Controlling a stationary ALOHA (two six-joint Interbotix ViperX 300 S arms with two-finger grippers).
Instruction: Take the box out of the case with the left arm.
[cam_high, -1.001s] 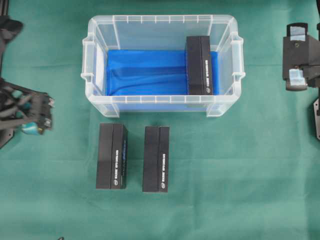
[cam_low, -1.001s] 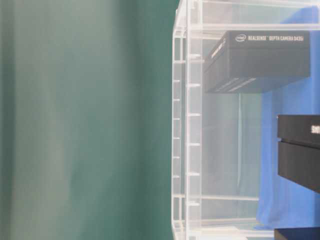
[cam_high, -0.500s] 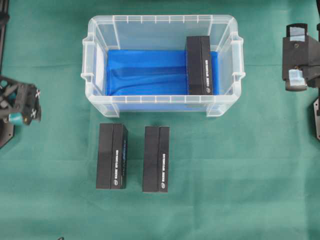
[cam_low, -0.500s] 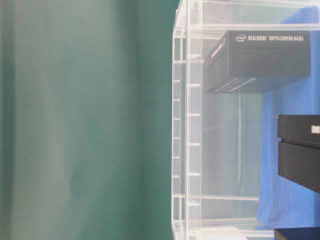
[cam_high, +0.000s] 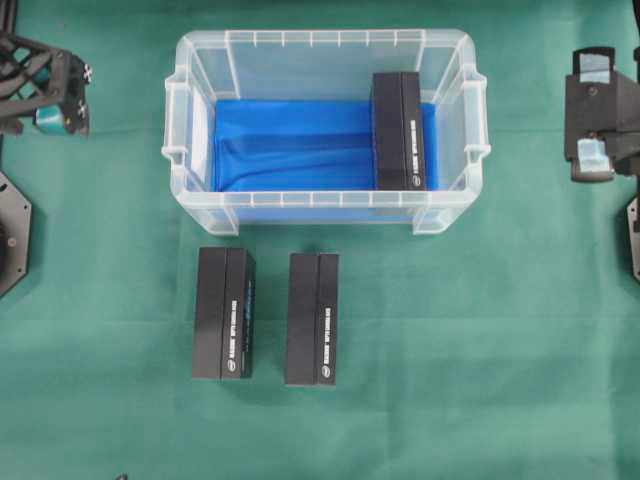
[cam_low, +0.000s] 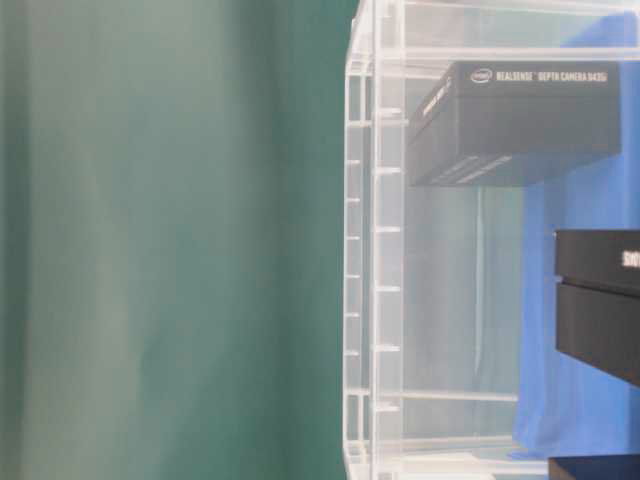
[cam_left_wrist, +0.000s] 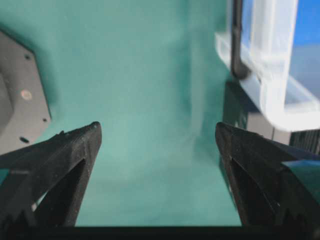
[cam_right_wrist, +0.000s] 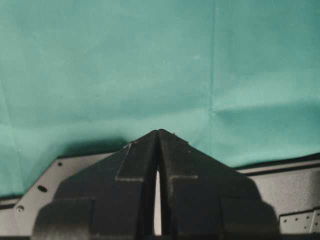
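L hand (cam_high: 62, 97) hangs above the green worktop (cam_high: 450, 350), fingers (cam_left_wrist: 65, 150) spread wide apart w/ nothing between them. The case (cam_high: 195, 120) sits just to the R of it in the overhead view; the wrist view catches a case corner at its upper R. 1 black box (cam_high: 399, 130) lies inside the case at the end farthest from the L hand, on the blue lining (cam_high: 290, 145); seen through the clear wall in the table-level view, w/ white print on its side. 2 more black boxes (cam_high: 223, 326) lie side by side on the worktop outside the case, below its front wall in the overhead view, well apart from the L hand. R hand (cam_right_wrist: 158, 134) is over bare cloth past the case's other end, fingers pressed together, holding nothing.
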